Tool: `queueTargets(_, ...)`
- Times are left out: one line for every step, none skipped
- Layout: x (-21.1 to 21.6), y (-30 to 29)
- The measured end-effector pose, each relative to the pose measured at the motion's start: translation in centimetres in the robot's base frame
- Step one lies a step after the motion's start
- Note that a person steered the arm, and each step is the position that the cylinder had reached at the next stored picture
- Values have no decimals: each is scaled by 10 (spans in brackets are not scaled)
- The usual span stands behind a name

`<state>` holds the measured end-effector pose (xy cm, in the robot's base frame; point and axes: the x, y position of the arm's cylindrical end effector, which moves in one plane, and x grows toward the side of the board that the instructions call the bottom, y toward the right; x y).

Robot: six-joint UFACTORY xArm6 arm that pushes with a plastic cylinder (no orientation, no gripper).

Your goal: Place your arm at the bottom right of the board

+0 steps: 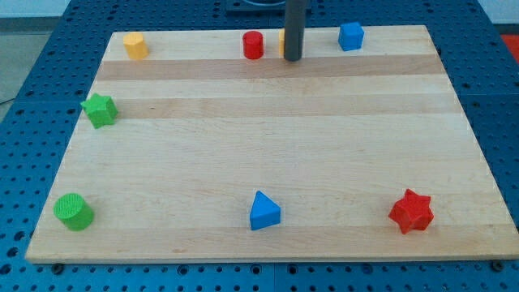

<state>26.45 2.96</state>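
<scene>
My tip (293,59) rests at the view's top of the pale wooden board surface (268,130), just right of the red cylinder block (253,45). It hides most of a yellow block (282,42); its shape cannot be told. There is no claw, only the dark rod. The red star block (411,211) sits far off, toward the view's bottom right, nearest the board's bottom-right corner.

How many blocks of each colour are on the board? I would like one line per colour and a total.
Yellow: 2, a block at the top left and one mostly hidden behind my tip
Red: 2, cylinder, star
Blue: 2, cube, triangle
Green: 2, star, cylinder
Total: 8
</scene>
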Motion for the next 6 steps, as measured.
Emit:
queueTargets(8, 8)
queueTargets(39, 82)
queueTargets(83, 191)
queueTargets(147, 291)
queueTargets(188, 316)
queueTargets(268, 312)
